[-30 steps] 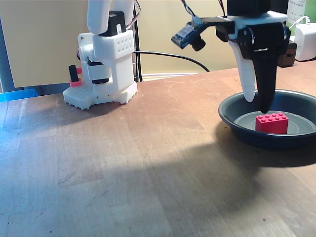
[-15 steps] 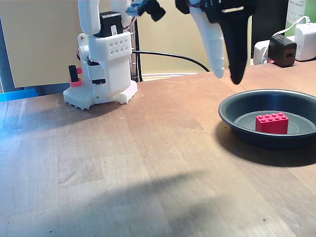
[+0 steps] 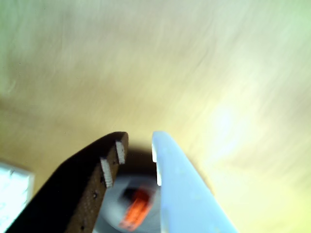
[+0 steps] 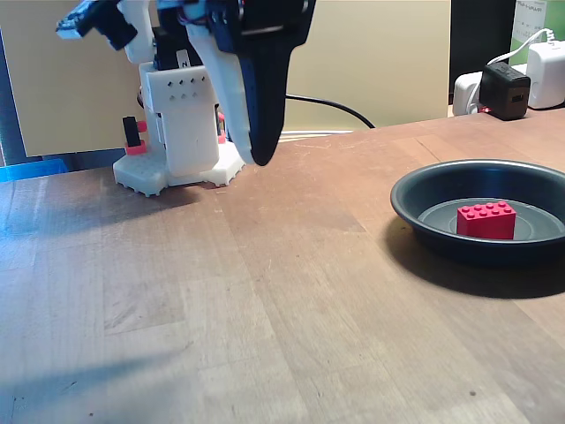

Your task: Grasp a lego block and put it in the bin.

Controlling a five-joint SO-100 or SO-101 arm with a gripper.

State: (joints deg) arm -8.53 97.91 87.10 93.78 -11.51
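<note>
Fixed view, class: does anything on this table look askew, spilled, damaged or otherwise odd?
Nothing stands out. The lego block sits flat, studs up, inside the bin, which rests level on the table. The gripper hangs in the air near the arm's base, holding nothing.

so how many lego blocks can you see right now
1. The red lego block lies on the flat bottom of the bin, at the right of the fixed view. None shows elsewhere on the table.

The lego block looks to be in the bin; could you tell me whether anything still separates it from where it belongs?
Nothing visible does: the lego block already rests on the flat bottom of the bin, and the gripper hangs above bare table.
</note>
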